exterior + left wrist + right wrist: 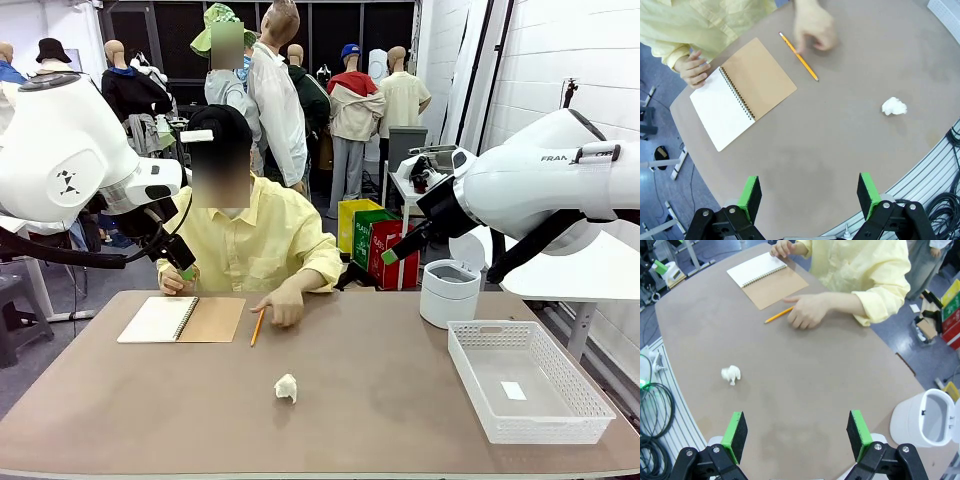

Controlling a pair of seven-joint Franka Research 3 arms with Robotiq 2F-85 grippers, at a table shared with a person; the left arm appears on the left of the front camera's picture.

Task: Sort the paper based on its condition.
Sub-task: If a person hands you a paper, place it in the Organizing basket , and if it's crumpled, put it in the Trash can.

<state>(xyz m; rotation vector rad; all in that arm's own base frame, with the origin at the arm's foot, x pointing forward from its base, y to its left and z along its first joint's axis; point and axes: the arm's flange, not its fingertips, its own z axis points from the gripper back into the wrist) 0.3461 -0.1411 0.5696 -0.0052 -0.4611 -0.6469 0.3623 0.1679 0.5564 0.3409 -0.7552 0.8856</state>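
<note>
**Left gripper point(809, 192) and right gripper point(796, 432) spread wide, paper ball point(287, 388) loose on the surface point(380, 400)**

Through the left wrist camera I see my green pads point(750, 197) standing far apart with nothing between them, high over bare surface on my side of the notebook point(182, 319). The right gripper reads the same: pads parted, empty, held high and well apart from the notebook.

That notebook lies flat and opened out, white page and tan cover side by side. A yellow pencil point(256, 327) lies just beside the cover's outer edge. One hand point(282, 305) of the person rests at the pencil's far end; I cannot tell whether the fingers press on it. The other hand point(692, 67) sits at the far corner of the notebook's white page.

The paper ball, crumpled and lumpy, lies alone on bare surface, nearer to me than the notebook and out past the pencil on the cover side, touching nothing.

Farther out on that same side, well apart from the notebook, sits a white mesh basket point(468, 378) with a flat slip of paper point(513, 390) on its floor. A round white bin point(449, 292) stands just behind the basket's far corner.
</note>
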